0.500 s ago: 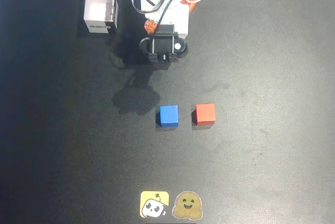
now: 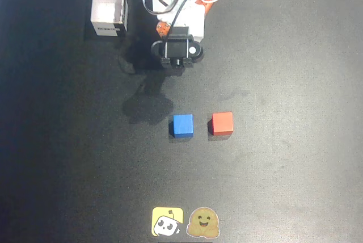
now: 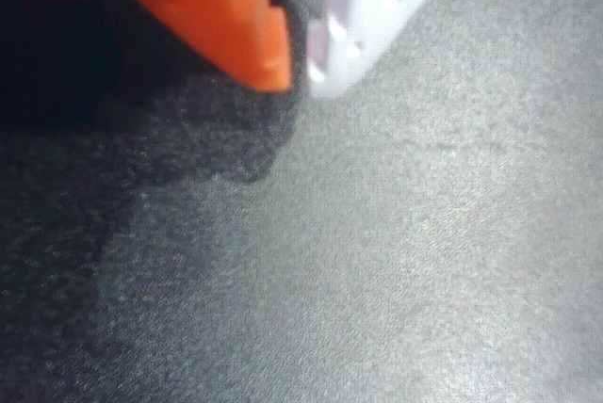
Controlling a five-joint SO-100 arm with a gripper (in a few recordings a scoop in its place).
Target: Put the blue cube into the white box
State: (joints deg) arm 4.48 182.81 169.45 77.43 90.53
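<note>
My end effector has an orange finger and a white finger with their tips almost touching, so it is closed and holds nothing. Under it is bare dark counter. In the overhead view my arm sits at the top middle. The blue cube lies on the counter well below my arm, with the red cube near it on the right. The white box stands open at the top left, far from both cubes. Two stickers sit at the bottom edge.
</note>
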